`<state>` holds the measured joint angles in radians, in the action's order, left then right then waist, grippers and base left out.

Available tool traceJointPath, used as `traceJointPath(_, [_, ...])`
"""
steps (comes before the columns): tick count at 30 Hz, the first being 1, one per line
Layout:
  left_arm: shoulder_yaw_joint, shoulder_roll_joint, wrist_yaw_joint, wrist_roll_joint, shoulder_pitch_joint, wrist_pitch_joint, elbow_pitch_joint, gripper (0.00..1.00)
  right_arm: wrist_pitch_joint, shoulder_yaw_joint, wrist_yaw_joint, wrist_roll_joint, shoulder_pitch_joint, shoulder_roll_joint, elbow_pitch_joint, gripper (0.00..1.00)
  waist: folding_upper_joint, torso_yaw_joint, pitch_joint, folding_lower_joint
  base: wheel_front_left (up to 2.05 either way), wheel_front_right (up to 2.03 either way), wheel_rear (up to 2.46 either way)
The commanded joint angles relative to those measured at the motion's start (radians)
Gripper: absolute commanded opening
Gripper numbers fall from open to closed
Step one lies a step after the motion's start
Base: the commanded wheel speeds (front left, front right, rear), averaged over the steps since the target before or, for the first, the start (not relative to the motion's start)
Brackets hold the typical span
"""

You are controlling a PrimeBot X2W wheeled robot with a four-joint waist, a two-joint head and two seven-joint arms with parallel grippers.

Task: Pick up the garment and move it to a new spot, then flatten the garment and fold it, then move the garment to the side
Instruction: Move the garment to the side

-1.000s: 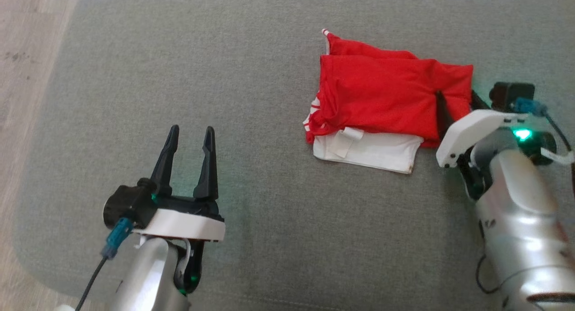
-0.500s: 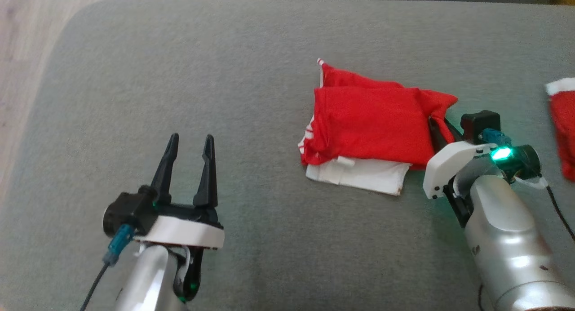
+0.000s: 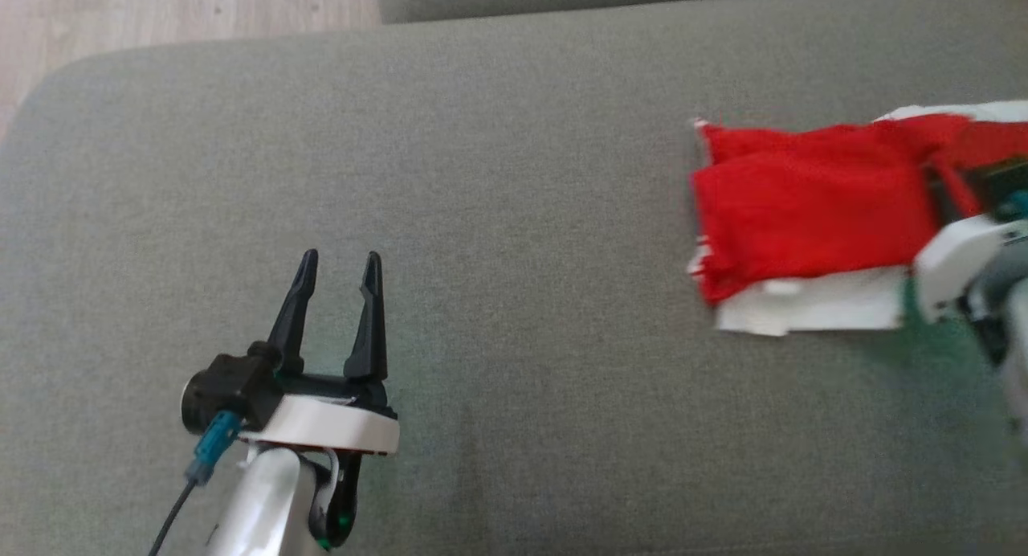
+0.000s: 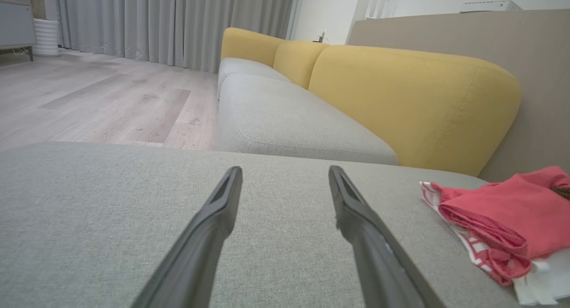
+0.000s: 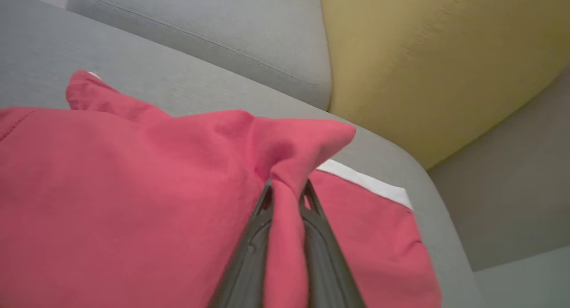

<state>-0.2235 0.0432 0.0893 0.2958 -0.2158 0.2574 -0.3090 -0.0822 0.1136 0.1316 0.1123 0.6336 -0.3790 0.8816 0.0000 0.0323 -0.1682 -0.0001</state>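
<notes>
R claw (image 5: 285, 188) pressed together, pinching a bunched ridge of the folded red/white garment (image 3: 803, 210). Rest of cloth lies ahead & left of its fingers on the cushion (image 3: 482, 138). L claw (image 3: 340, 257) spread, empty, well apart. Prob. light, soft, floppy; layers may slip, so grip thru all at edge.

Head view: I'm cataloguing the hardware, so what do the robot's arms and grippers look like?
The left gripper has two long, tapered black fingers on a black base, a white collar, a silver forearm and a teal connector with a black cable. The right gripper has the same dark fingers; its white collar and grey forearm look blurred.
</notes>
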Motion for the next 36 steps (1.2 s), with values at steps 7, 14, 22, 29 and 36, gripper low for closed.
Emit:
traceJointPath(7, [0.035, 0.007, 0.011, -0.013, -0.05, 0.004, 0.035, 1.0, 0.031, 0.018, -0.001, -0.024, 0.052, -0.185, -0.062, 0.0, 0.0, -0.008, -0.054, 0.0001, 0.0, 0.0, 0.0])
traceJointPath(14, [0.034, 0.007, 0.016, -0.016, -0.071, 0.004, 0.03, 1.0, 0.068, -0.064, -0.001, -0.003, 0.069, -0.306, -0.048, 0.0, 0.0, -0.017, -0.096, 0.0001, 0.0, 0.0, 0.0])
traceJointPath(22, [0.047, 0.007, 0.02, -0.016, -0.079, 0.004, 0.029, 1.0, 0.086, -0.14, -0.001, 0.019, 0.064, -0.307, -0.073, 0.0, 0.0, -0.012, -0.112, 0.0001, 0.0, 0.0, 0.0])
traceJointPath(29, [0.051, 0.007, 0.022, -0.017, -0.087, 0.004, 0.022, 1.0, 0.117, -0.216, -0.001, 0.043, 0.044, -0.262, -0.111, 1.0, 0.0, -0.009, -0.108, 0.0001, 0.0, 0.0, 0.0])
traceJointPath(36, [0.057, 0.007, 0.022, -0.011, -0.07, 0.004, 0.014, 1.0, 0.117, -0.249, -0.001, 0.052, 0.022, -0.168, -0.218, 1.0, 0.0, -0.004, -0.07, 0.0001, 0.0, 0.0, 0.0])
